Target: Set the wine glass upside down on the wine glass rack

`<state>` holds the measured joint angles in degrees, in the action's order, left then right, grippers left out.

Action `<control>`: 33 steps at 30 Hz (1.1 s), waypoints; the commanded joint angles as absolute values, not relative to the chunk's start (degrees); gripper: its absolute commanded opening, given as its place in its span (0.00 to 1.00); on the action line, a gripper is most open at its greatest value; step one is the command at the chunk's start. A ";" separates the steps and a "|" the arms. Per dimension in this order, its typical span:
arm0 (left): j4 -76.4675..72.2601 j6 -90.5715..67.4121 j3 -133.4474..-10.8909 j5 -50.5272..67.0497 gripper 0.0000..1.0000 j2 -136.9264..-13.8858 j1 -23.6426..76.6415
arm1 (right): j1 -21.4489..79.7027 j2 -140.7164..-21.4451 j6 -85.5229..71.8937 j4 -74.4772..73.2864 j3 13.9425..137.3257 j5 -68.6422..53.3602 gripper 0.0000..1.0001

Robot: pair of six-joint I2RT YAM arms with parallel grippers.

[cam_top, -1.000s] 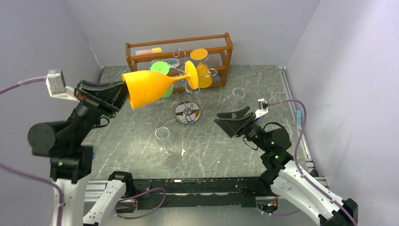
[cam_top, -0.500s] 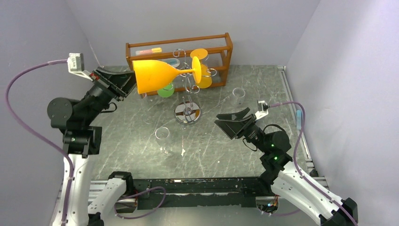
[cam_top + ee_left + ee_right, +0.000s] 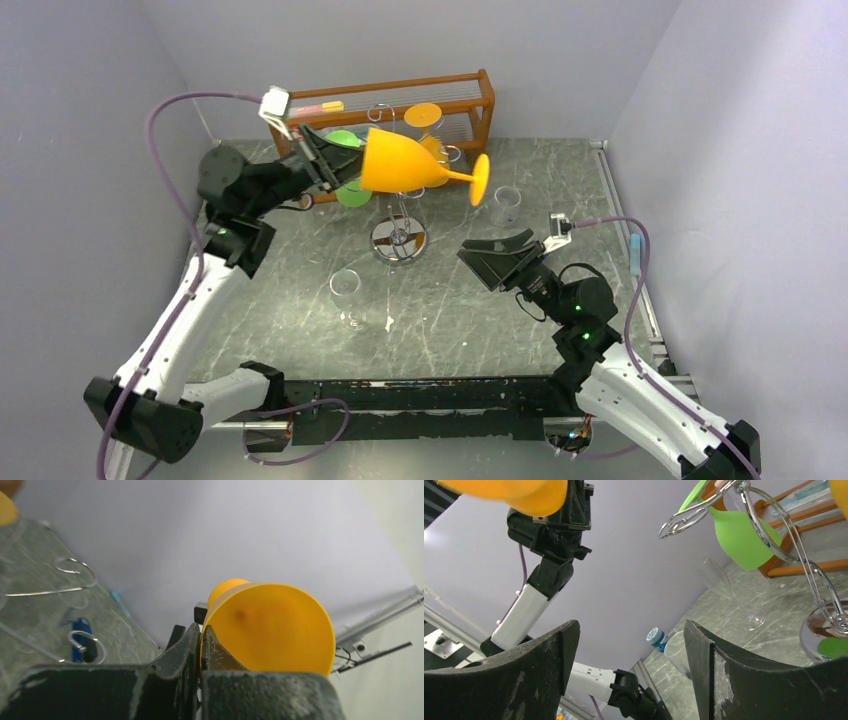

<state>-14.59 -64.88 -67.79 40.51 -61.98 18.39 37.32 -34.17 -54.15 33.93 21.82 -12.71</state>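
- One thin pinch carries everything: your left gripper (image 3: 201, 642) is clamped on the rim wall of the orange wine glass (image 3: 400, 163). The glass lies on its side in the air above the wine glass rack (image 3: 399, 238), foot to the right. A sharp wrist twist could, I judge, lever the rim out of that hold.
- The stem sits in no scroll arm yet; come in off line and the foot knocks the wire instead of sliding in.
- A green glass (image 3: 353, 194) and a second orange glass (image 3: 424, 115) hang on the rack; a wide swing could strike them or rock the stand.
- A clear glass (image 3: 346, 285) stands on the table (image 3: 280, 290) just near of the rack, where a drop might land.
- Your right gripper (image 3: 498, 262) sits near right, fingers spread, holding nothing.
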 commanded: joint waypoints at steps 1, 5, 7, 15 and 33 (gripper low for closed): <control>-20.33 -61.47 -69.45 34.56 0.05 -64.43 26.11 | 37.79 -31.29 -52.70 31.87 22.09 -10.15 0.80; -25.39 -59.38 -66.52 25.73 0.05 -63.74 30.01 | 37.79 -26.90 -52.68 33.38 20.00 -8.67 0.80; -27.70 -57.66 -64.17 19.86 0.05 -62.62 32.98 | 37.79 -24.94 -53.09 35.86 18.74 -8.17 0.80; -42.06 -45.65 -57.47 7.38 0.05 -64.15 44.79 | 37.86 -24.40 -60.27 46.07 18.16 -6.07 0.82; -61.81 -8.71 -50.66 -15.99 0.05 -69.02 68.62 | 37.85 -27.17 -75.28 48.97 22.84 11.62 0.79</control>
